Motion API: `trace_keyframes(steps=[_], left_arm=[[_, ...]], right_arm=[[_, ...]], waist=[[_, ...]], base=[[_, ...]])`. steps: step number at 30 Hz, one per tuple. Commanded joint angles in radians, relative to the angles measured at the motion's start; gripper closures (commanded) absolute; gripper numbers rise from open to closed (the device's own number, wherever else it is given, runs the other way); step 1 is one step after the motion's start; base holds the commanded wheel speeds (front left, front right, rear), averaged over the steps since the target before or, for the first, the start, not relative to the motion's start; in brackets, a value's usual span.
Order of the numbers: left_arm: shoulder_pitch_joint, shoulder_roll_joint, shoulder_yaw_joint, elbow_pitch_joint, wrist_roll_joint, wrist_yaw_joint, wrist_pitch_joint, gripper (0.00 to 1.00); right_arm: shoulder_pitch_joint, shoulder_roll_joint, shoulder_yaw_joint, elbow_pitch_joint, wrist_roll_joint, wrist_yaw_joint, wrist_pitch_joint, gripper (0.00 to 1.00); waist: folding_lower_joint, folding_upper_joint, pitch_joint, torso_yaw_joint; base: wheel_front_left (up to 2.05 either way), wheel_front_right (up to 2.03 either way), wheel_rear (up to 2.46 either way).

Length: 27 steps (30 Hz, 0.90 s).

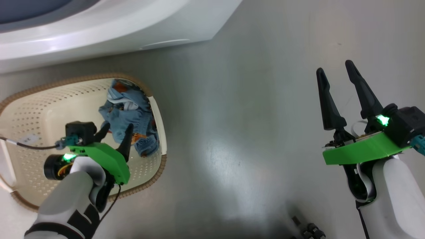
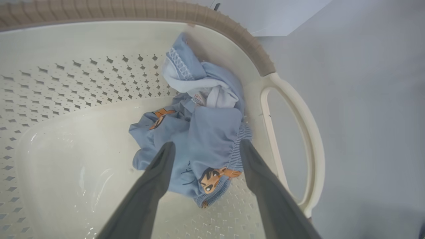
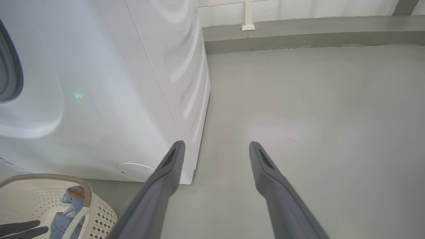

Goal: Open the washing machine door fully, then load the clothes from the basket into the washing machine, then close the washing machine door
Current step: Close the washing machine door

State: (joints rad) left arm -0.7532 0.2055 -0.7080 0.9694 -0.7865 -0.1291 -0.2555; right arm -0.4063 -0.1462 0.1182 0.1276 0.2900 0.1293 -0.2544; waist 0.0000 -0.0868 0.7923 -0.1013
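Clothes point(image 2: 212, 122) of crumpled light-blue, bear-printed fabric are heaped inside the cream perforated plastic basket point(image 2: 232, 31), straddled, seemingly for pickup, by the wide-open, empty left tool point(image 2: 207, 144), the open, empty right tool point(image 1: 334, 66) being held outside it.

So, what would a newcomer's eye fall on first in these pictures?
Probably the light blue bear-print clothes bunched at one end of the cream basket, with the open left tool pointing at them. Then the open right tool above the grey floor, near the white washing machine.
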Motion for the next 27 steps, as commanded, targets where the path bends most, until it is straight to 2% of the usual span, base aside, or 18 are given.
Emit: trace_keyframes(steps=[1, 17, 18, 19, 20, 21, 22, 27], left_arm=[[-0.005, 0.04, 0.003, 0.003, -0.019, -0.002, -0.006, 0.0], [-0.114, 0.095, -0.208, 0.039, -0.217, -0.002, -0.006, 0.0], [-0.118, 0.097, -0.218, 0.042, -0.229, -0.002, -0.006, 0.05], [-0.122, 0.098, -0.229, 0.044, -0.242, -0.002, -0.006, 0.27], [-0.127, 0.1, -0.239, 0.046, -0.253, -0.002, -0.006, 0.59], [-0.131, 0.102, -0.249, 0.047, -0.263, -0.002, -0.006, 0.85], [-0.135, 0.104, -0.256, 0.046, -0.274, -0.002, -0.006, 1.0], [-0.151, 0.111, -0.286, 0.044, -0.315, -0.002, -0.006, 1.0]], right_arm=[[0.009, 0.006, 0.025, -0.025, -0.016, 0.001, -0.007, 0.0], [-0.026, 0.001, 0.046, -0.038, -0.023, 0.001, -0.007, 0.0], [-0.027, 0.001, 0.046, -0.039, -0.023, 0.001, -0.007, 0.0], [-0.028, 0.0, 0.047, -0.04, -0.023, 0.001, -0.007, 0.0], [-0.029, 0.0, 0.047, -0.041, -0.023, 0.001, -0.007, 0.0], [-0.03, 0.0, 0.048, -0.041, -0.024, 0.001, -0.007, 0.0], [-0.031, 0.0, 0.048, -0.042, -0.024, 0.001, -0.007, 0.0], [-0.032, 0.0, 0.047, -0.045, -0.029, 0.001, -0.007, 0.0]], waist=[[0.0, -0.0001, 0.018, -0.012], [0.0, -0.0001, 0.087, -0.047], [0.0, -0.0001, 0.089, -0.048], [0.0, -0.0001, 0.091, -0.049], [0.0, -0.0001, 0.093, -0.05], [0.0, -0.0001, 0.094, -0.051], [0.0, -0.0001, 0.095, -0.052], [0.0, -0.0001, 0.093, -0.052]], base=[[0.0, 0.0, 0.0], [0.0, 0.0, 0.0], [0.0, 0.0, 0.0], [0.0, 0.0, 0.0], [0.0, 0.0, 0.0], [0.0, 0.0, 0.0], [0.0, 0.0, 0.0], [0.0, 0.0, 0.0]])
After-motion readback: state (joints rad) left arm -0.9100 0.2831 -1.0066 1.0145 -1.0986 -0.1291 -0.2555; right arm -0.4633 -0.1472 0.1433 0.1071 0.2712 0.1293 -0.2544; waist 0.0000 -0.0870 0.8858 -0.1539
